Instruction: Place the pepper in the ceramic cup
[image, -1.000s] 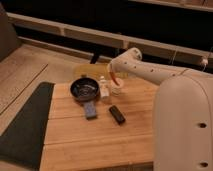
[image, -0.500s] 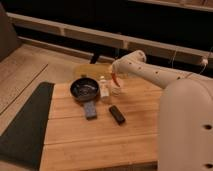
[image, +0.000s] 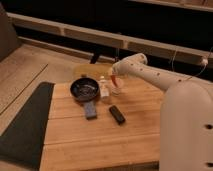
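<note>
Mat (image: 22, 125) of dark colour lies far to the left of the end effector (image: 114, 80), beside the wooden table (image: 95, 137). Next comes the dark bowl (image: 84, 90), left of the end effector, with the blue block (image: 90, 109) in front of it. The clear bottle (image: 104, 88) stands just left of the end effector, very near to the cup (image: 117, 90). The black bar (image: 117, 114) lies in front, nearer to the camera. The cup stands directly under the end effector, and the pepper (image: 115, 80) hangs there, orange-red, just above the rim. The end effector is right at the pepper, but I cannot tell how its fingers stand, or whether it is grasping the pepper or letting go. To the right, the white arm (image: 145, 72) and the robot body fill the view.

I judge the task is near its end: the pepper only needs to go down into the cup. The danger is the narrow mouth. If the pepper hangs tilted, its tip may catch the rim and fall on the table, or push the light cup over. The bottle is so close on the left that a small side movement could knock it. On the far side the table edge is near behind the cup, so there is little room there; the front half of the table has open room.
</note>
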